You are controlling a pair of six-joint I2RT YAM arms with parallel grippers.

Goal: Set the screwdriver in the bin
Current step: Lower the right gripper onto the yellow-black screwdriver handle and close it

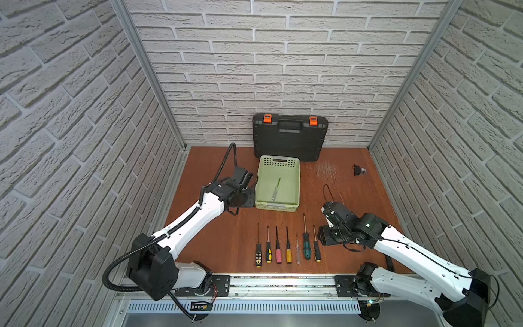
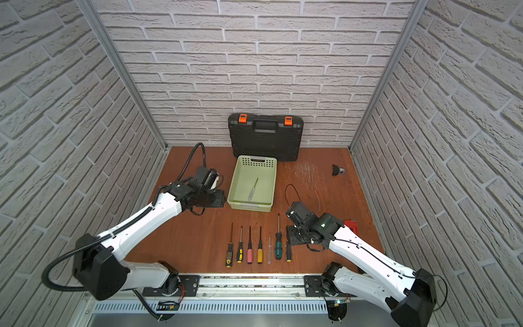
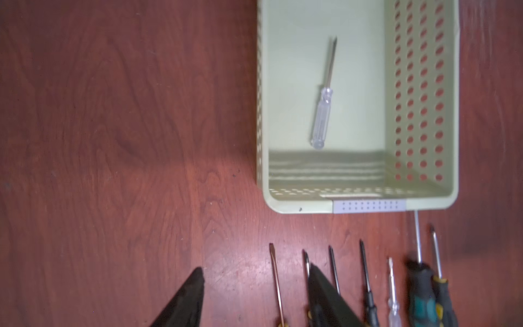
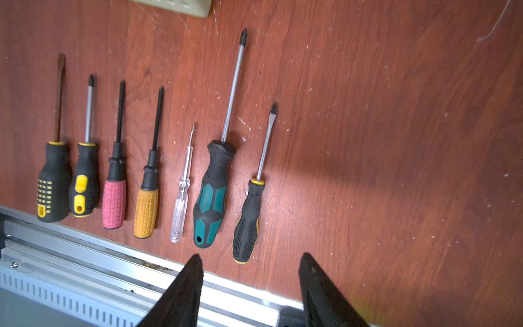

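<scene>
On the wooden worktop [image 1: 226, 240], we note a clear-handled screwdriver [image 3: 322, 113] inside the bin [image 3: 450, 113]; left gripper [image 3: 254, 279] and right gripper [image 4: 250, 264] both parted, empty.

The bin [image 1: 294, 181] is pale green with rows of round holes in its upper walls, and the screwdriver [image 1: 276, 190] lying in it has a clear handle and a silver shaft. On the reddish-brown wood-grain counter [image 1: 215, 237], the near row's handles run from left: black with yellow squares [image 4: 52, 189], black with yellow ovals [image 4: 83, 188], pink [image 4: 114, 203], orange [image 4: 146, 209], clear [image 4: 179, 215], teal and black [image 4: 210, 198], black with yellow trim [image 4: 247, 223]. The far toolcase [image 1: 288, 138] is black with orange latches, and the walls [image 1: 268, 56] carry a pale grey brick pattern.
</scene>
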